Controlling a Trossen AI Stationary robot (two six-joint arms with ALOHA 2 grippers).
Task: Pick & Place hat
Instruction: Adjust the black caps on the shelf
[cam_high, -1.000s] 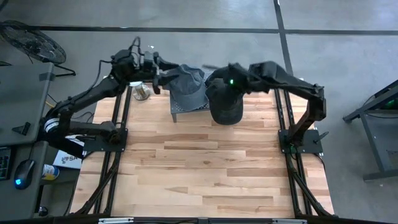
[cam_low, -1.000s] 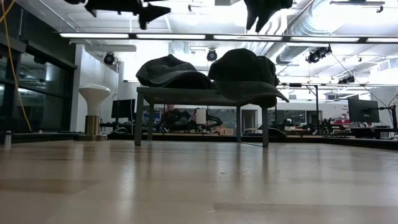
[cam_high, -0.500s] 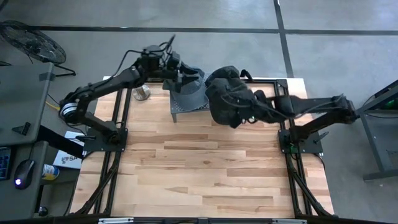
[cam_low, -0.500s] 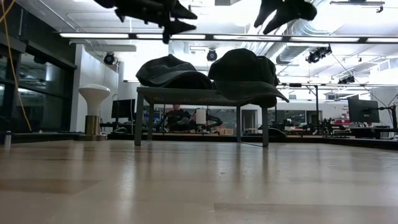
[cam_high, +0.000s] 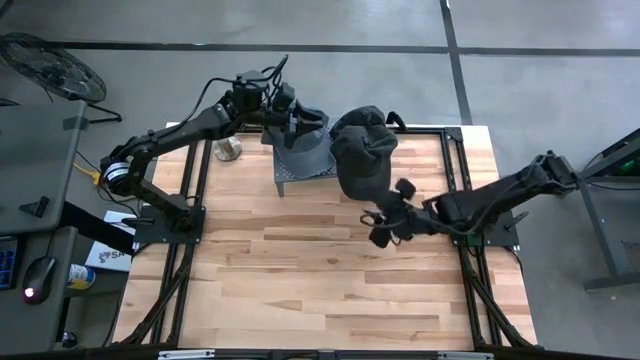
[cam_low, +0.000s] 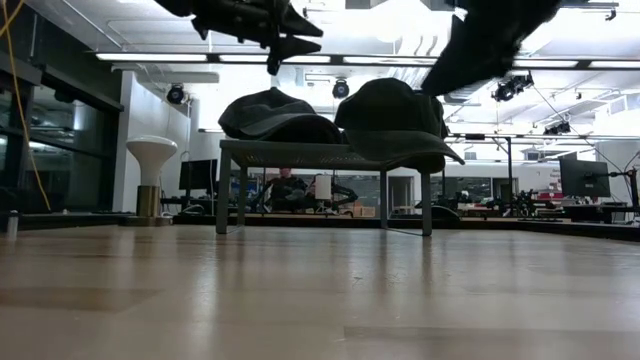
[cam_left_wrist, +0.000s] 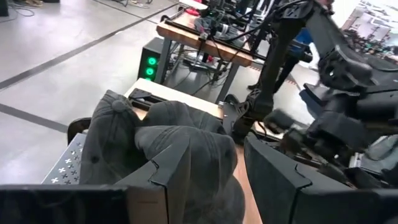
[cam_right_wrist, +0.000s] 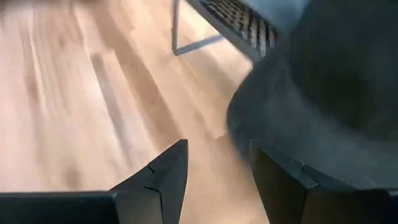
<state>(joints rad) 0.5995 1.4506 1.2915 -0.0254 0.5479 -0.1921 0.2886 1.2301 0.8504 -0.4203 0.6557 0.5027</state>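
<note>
- Hat, dark (cam_high: 362, 150): rests on the right end of a small grey perforated stand (cam_high: 290, 172) near the far edge of the surface (cam_high: 330, 270); its brim overhangs the stand's front right side, as the low view confirms (cam_low: 395, 125).
- Second hat, grey-blue (cam_high: 303, 140): lies on the left part of the same stand, touching the dark hat.
- Left gripper (cam_high: 290, 118): positioned above the grey-blue hat at the far left of the stand. Its wrist view shows the jaws spread, with the dark hat ahead and below them; nothing is pinched.
- Right gripper (cam_high: 385, 222): over bare wood, nearer the surface's middle, just in front of the dark hat's brim and apart from it. Its wrist view shows the jaws spread and empty, with the dark hat (cam_right_wrist: 323, 93) ahead and a leg of the stand (cam_right_wrist: 177, 28) beyond.
- Small metal cup (cam_high: 229, 150): stands near the far left corner of the surface, beside the stand.
- Low view: both hats sit side by side on top of the stand, both arms above them.
</note>
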